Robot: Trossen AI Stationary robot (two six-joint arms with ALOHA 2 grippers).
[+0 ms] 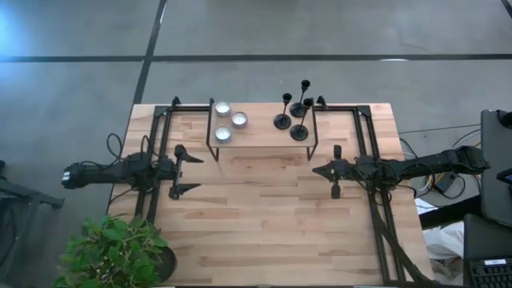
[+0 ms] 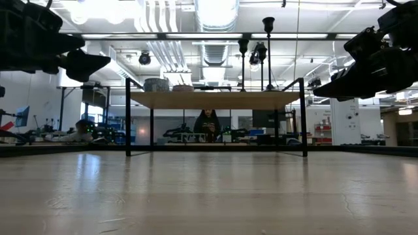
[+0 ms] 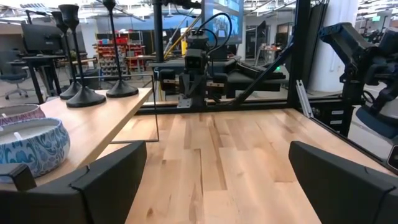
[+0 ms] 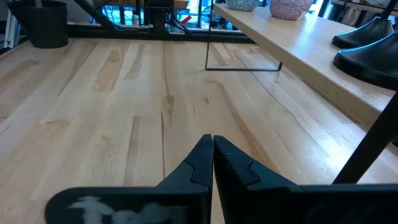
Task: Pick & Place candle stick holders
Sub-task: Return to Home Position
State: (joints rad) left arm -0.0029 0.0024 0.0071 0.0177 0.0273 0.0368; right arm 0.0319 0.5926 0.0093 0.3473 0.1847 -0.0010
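At the near-left corner of the counter [image 1: 264, 232] I have a potted plant [image 1: 112, 252], its leaves spilling past the edge. Halfway between the near and far edges, my left claw [image 1: 192, 173] hovers by the left edge. Its fingers [image 3: 112, 180] are spread wide with nothing between them. Level with it, toward the right edge, my right claw [image 1: 318, 170] hangs over bare wood, fingers pressed together and empty.

Farther on, a shelf [image 1: 260, 138] on thin black legs stands along the far edge. Three candles [image 1: 223, 135] sit on its left half. The three candle stick holders [image 1: 299, 132] stand upright on its right half, clustered close together, well apart from both claws. Beyond the counter, a person [image 2: 208, 124] sits in the room behind.
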